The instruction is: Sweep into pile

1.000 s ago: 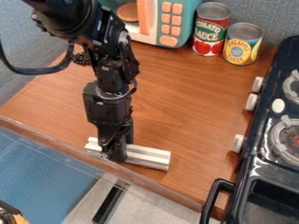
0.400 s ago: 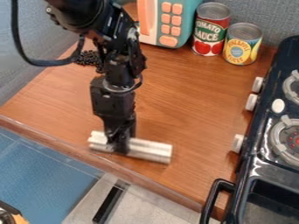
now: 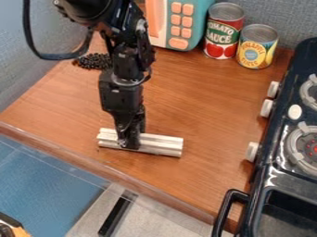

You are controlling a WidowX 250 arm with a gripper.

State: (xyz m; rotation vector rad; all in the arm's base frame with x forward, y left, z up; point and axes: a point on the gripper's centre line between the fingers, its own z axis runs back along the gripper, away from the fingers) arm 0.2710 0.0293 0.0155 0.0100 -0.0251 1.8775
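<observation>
The black gripper (image 3: pixel 130 141) points down near the table's front edge, shut on the middle of a silver metal bar (image 3: pixel 162 145). The bar lies crosswise, its ends sticking out on both sides of the fingers, low at the wooden surface. A heap of small black pieces (image 3: pixel 93 61) sits at the back left of the table, left of the arm's upper part and well behind the bar.
A teal toy microwave (image 3: pixel 184 23) stands at the back, beside a tomato sauce can (image 3: pixel 223 31) and a pineapple can (image 3: pixel 257 46). The black toy stove (image 3: pixel 278 152) borders the right side. The wooden table (image 3: pixel 198 97) has a raised front edge.
The gripper and bar have moved back, away from the front edge, and the bar has turned a little. More of the black heap shows as the arm has shifted right.
</observation>
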